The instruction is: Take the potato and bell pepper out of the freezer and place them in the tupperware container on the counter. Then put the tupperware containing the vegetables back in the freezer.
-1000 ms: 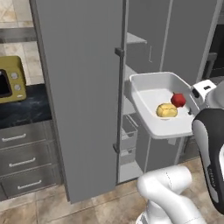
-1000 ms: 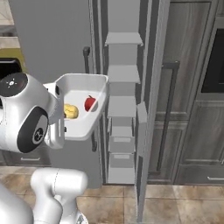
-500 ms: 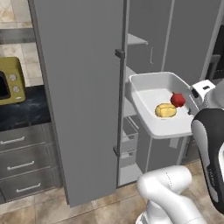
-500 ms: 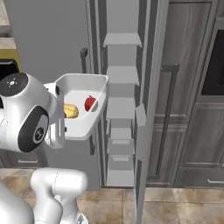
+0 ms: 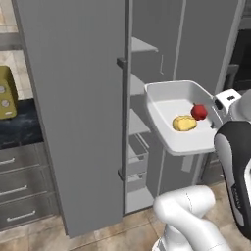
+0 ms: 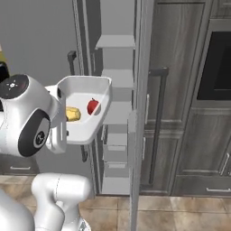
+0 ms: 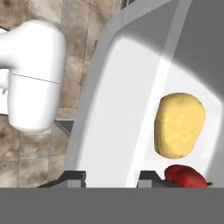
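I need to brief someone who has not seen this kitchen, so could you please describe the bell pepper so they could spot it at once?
Find the tall grey freezer with its door open; in front of its shelves the gripper holds up a shallow white container. Two small vegetables lie inside it. The bell pepper is the red rounded one, next to the yellow potato.

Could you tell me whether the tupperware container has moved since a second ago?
Yes. In the left base view the tupperware container sits farther right of the freezer door handle than it did before.
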